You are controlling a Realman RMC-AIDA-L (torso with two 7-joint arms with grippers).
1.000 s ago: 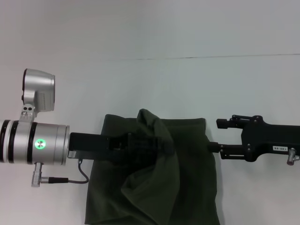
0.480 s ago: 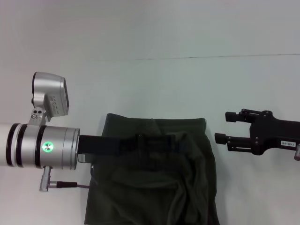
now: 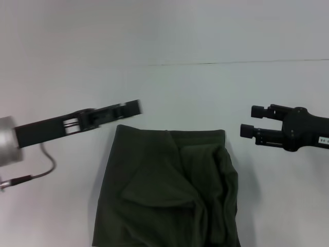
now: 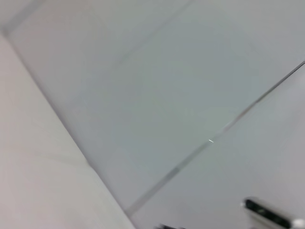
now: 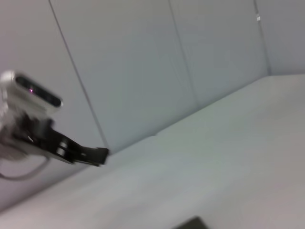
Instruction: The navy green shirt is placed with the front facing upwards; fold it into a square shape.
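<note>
- My left gripper (image 3: 134, 106) has let the navy green shirt (image 3: 169, 190) go and swung to the frame's left; I cannot tell its finger state.
- My right gripper (image 3: 249, 121), fingers spread and empty, has risen slightly.
- The shirt lies bottom centre, a rumpled rectangle; I judge it needs smoothing.

Bare table (image 3: 164, 87) lies open beyond the shirt (image 3: 164, 190)

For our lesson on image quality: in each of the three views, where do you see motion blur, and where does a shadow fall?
Head view: the left gripper is smeared by motion, the right gripper sharper; the navy green shirt casts a soft shadow on the table along its left edge. Left wrist view: soft throughout, pale surfaces and a dark gripper part at the bottom right. Right wrist view: the left gripper looks slightly blurred.
</note>
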